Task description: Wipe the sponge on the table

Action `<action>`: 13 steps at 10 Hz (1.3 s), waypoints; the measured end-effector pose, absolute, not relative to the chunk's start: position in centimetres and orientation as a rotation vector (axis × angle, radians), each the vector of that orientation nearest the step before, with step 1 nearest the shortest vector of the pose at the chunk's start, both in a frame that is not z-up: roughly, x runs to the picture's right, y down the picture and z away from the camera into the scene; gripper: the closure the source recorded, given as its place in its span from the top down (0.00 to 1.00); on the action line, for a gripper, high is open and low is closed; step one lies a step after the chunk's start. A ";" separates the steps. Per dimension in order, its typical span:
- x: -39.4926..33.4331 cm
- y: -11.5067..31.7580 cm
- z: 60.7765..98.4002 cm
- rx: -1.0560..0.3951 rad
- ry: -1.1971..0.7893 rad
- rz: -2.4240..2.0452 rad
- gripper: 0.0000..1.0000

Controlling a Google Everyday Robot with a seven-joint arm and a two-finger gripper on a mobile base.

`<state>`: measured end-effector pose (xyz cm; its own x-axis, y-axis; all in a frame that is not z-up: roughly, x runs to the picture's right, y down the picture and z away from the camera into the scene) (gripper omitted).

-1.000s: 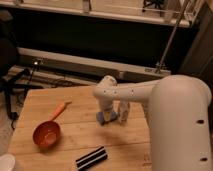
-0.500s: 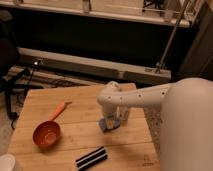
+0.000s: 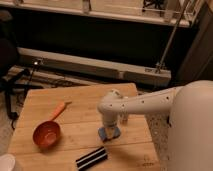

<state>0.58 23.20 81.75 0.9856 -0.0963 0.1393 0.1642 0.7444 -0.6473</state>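
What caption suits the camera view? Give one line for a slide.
Robot arm's pincer lowered at the blue sponge on the wooden table, orange bowl and striped block nearby.

The arm (image 3: pixel 145 102) is clad in smooth, rounded white shells. A large bulging white housing (image 3: pixel 192 130) is seen at the right edge. From it a slimmer white link is carried to a rounded joint (image 3: pixel 111 102), and a short white cylindrical segment is set below that. The end effector (image 3: pixel 110 128), shaded greyish, is found at the segment's lower end, down at the sponge (image 3: pixel 103 134) on the counter (image 3: pixel 75 125).
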 end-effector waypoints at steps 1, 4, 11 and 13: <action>-0.1 23.5 81.3 -0.719 -0.113 -0.147 0.31; -2.7 24.5 79.8 -0.725 -0.175 -0.173 0.31; -8.4 27.1 78.0 -0.761 -0.319 -0.248 0.31; -10.1 27.2 77.9 -0.760 -0.356 -0.280 0.31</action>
<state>-10.10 27.20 77.94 0.9039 -0.1185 0.4111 0.3719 0.6926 -0.6180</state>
